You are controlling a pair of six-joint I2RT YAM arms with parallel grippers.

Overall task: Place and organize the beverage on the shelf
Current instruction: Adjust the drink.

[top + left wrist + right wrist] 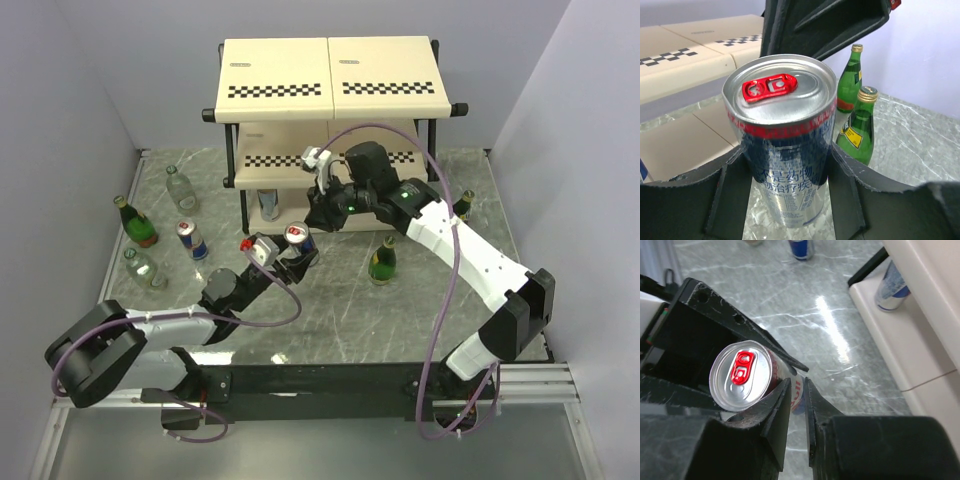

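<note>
So the left end effector (297, 252) is clamped round the can (782, 145) mid-body, just in front of the shelf (330, 70). The right end effector (798, 390) is pinched closed on nothing beside its rim. Thin, slick aluminium, probably dents easy, so a gentle sidewall grip seems right.

R gripper (798, 390), jaws shut, hangs btwn held can (740, 375) and shelf (330, 90), blocking the straight way in. Bottom tier: shelf can (268, 203) at left, bare board beside it. Green bottle (382, 262) stands near on the right; left side crowded w/ bottles (135, 222) + loose can (192, 239). Open marble (340, 310) in front, centre.
</note>
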